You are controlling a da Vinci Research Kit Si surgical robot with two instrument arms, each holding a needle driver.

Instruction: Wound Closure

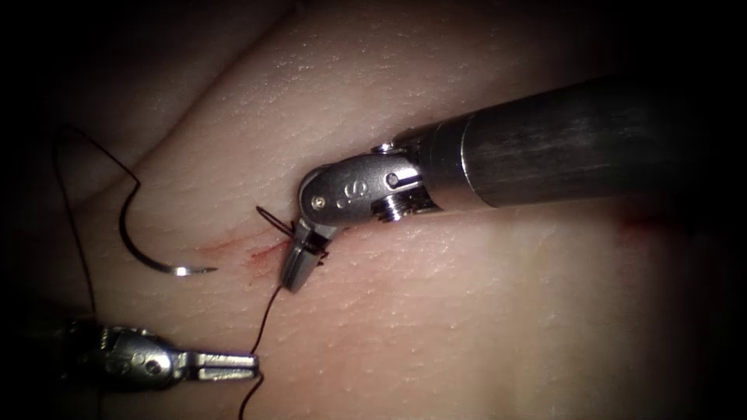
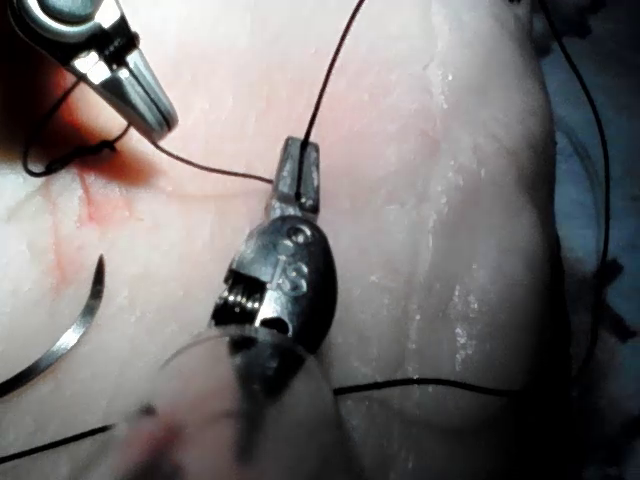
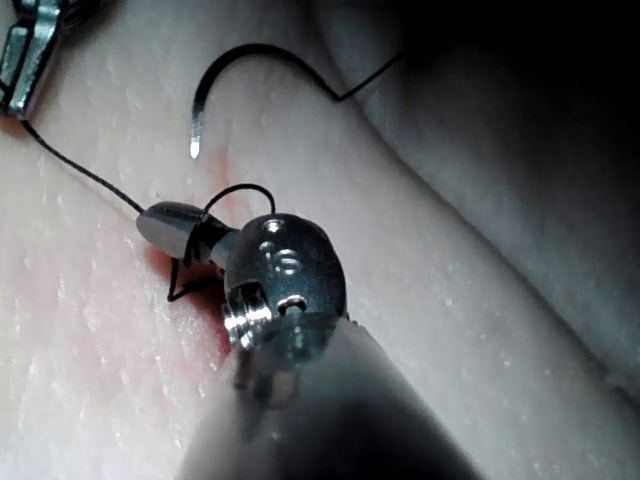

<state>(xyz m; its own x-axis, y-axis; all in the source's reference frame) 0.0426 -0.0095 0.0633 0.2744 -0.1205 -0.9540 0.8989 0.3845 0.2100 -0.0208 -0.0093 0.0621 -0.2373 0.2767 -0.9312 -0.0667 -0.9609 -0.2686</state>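
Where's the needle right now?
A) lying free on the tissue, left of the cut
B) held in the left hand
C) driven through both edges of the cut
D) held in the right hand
A: the curved needle lies loose on the tissue, left of the cut; the left hand is shut on the thread, and the right hand is shut on thread at the knot over the cut.

The tissue [image 1: 482, 311] fills most of the endoscope frame, pale, with a fold running up the upper left. The needle [image 1: 144, 249] lies free on it at left of centre, not in the tissue, left of the cut [image 1: 257, 250]. Red fluid [image 1: 233, 247] smears the cut. Thread [image 1: 264, 319] trails across the tissue from the cut to the lower edge.
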